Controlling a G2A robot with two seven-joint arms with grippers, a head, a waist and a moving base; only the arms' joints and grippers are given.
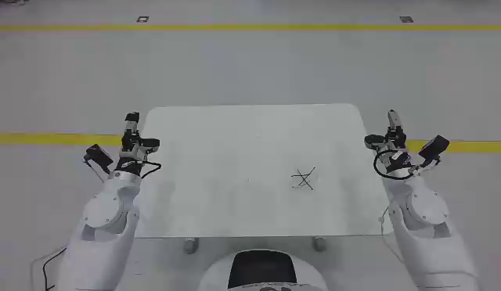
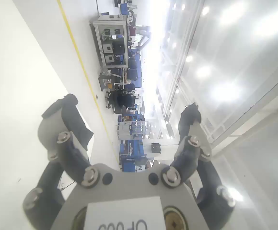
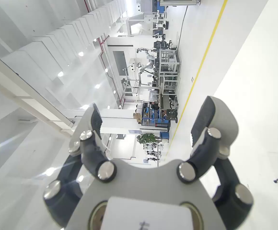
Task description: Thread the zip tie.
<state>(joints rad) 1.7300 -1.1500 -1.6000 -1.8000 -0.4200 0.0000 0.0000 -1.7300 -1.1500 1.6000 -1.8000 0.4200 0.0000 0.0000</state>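
— Where is the zip tie [image 1: 303, 179]?

— It lies flat on the white table [image 1: 235, 134], thin dark strands crossed over each other. It is between the two grippers, nearer the right one but well apart from both, and closer to the robot than either set of fingertips.

— And the left gripper [image 1: 131, 119] [image 2: 130, 102]?

— It sits just beside the table's left edge. Its jaws are spread wide and point away from the robot.

— The right gripper [image 1: 392, 117] [image 3: 152, 102]?

— It mirrors the left, just off the right edge, with its jaws also spread wide. The zip tie lies inward of it, toward the table's middle.

— Does either one touch the tie?

— No, both are apart from it.
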